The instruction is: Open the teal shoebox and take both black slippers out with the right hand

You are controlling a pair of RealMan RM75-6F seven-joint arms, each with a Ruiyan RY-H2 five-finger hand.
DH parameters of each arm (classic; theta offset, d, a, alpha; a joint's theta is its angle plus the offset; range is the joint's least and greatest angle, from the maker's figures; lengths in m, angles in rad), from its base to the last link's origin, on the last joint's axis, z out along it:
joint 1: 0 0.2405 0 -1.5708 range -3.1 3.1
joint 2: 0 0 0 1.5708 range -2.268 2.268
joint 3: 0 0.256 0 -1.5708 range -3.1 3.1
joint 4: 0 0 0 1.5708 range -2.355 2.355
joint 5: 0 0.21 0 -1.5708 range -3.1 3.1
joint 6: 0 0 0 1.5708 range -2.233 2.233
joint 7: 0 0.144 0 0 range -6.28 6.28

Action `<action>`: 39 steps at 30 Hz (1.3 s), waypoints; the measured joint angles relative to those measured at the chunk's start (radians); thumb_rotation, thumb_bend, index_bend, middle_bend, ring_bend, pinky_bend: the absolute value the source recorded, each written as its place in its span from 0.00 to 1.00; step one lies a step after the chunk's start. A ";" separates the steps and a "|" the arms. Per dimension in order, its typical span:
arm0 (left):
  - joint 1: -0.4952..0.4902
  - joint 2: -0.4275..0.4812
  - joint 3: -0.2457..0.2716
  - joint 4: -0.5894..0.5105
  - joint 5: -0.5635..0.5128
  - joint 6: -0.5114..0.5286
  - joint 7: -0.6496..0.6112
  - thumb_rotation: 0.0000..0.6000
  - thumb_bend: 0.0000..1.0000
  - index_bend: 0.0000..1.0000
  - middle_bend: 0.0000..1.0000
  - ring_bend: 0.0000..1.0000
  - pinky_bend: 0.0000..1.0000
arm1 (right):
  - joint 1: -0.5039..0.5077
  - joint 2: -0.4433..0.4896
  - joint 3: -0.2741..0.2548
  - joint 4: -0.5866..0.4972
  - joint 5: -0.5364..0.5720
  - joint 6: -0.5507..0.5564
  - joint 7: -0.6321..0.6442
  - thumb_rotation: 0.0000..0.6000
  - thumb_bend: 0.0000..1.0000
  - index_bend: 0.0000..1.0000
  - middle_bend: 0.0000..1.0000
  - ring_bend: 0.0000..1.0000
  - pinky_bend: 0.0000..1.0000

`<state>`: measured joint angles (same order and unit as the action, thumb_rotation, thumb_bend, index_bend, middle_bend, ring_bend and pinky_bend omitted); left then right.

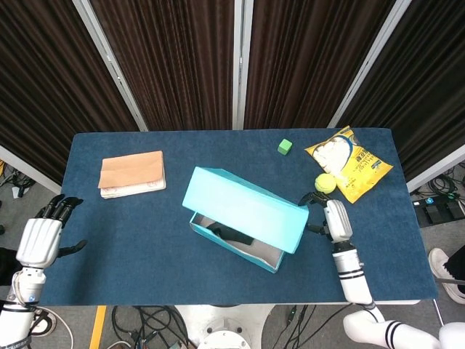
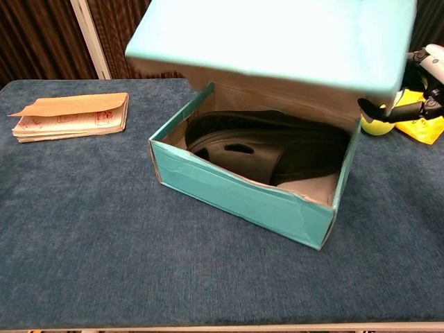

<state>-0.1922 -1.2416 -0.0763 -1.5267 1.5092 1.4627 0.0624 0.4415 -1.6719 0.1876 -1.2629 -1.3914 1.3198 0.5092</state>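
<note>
The teal shoebox (image 1: 231, 249) (image 2: 236, 195) stands open in the middle of the table. Its lid (image 1: 243, 207) (image 2: 277, 35) is tilted up above the box. My right hand (image 1: 331, 218) (image 2: 420, 94) grips the lid at its right end, fingers and thumb on the edge. Black slippers (image 1: 225, 233) (image 2: 257, 149) lie inside the box, one on top of the other; the lid hides part of them. My left hand (image 1: 38, 240) hangs open off the table's left edge, far from the box.
A brown-covered notebook (image 1: 132, 173) (image 2: 69, 114) lies at the far left. A green cube (image 1: 285, 146), a tennis ball (image 1: 324, 183) (image 2: 374, 125) and a yellow snack bag (image 1: 350, 163) (image 2: 424, 128) sit behind my right hand.
</note>
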 measured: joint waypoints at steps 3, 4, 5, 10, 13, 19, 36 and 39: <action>-0.002 0.001 0.000 -0.003 0.000 -0.002 0.002 1.00 0.07 0.20 0.20 0.11 0.32 | -0.007 0.053 0.044 -0.124 0.107 -0.092 0.083 1.00 0.31 0.64 0.53 0.39 0.45; -0.002 0.002 0.000 -0.004 0.000 -0.003 0.002 1.00 0.07 0.20 0.20 0.11 0.32 | -0.009 0.070 0.059 -0.160 0.144 -0.122 0.109 1.00 0.31 0.64 0.53 0.40 0.45; -0.003 0.002 0.000 -0.006 0.000 -0.003 0.003 1.00 0.07 0.20 0.20 0.11 0.32 | -0.011 0.087 0.075 -0.193 0.181 -0.153 0.135 1.00 0.31 0.64 0.54 0.40 0.46; -0.001 0.007 0.002 -0.011 0.000 -0.003 0.009 1.00 0.07 0.20 0.20 0.11 0.32 | -0.021 0.171 0.179 -0.310 0.386 -0.313 0.282 1.00 0.31 0.64 0.53 0.38 0.45; 0.000 0.009 0.002 -0.013 -0.002 -0.003 0.009 1.00 0.07 0.20 0.20 0.11 0.32 | -0.029 0.208 0.230 -0.346 0.460 -0.404 0.382 1.00 0.28 0.55 0.50 0.32 0.39; -0.002 0.009 0.003 -0.013 -0.003 -0.006 0.008 1.00 0.07 0.20 0.20 0.11 0.32 | -0.076 0.248 0.302 -0.377 0.429 -0.462 0.566 1.00 0.11 0.00 0.12 0.00 0.03; -0.005 0.008 0.004 -0.025 -0.003 -0.010 0.020 1.00 0.07 0.20 0.20 0.11 0.32 | -0.169 0.161 0.338 -0.277 0.186 0.009 0.462 1.00 0.12 0.00 0.04 0.00 0.00; -0.006 0.006 0.004 -0.025 -0.003 -0.011 0.020 1.00 0.07 0.20 0.20 0.11 0.32 | -0.155 0.153 0.296 -0.255 0.092 0.036 0.372 1.00 0.15 0.00 0.10 0.00 0.00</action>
<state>-0.1978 -1.2356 -0.0718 -1.5513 1.5062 1.4517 0.0826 0.2866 -1.5186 0.4836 -1.5182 -1.2993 1.3554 0.8812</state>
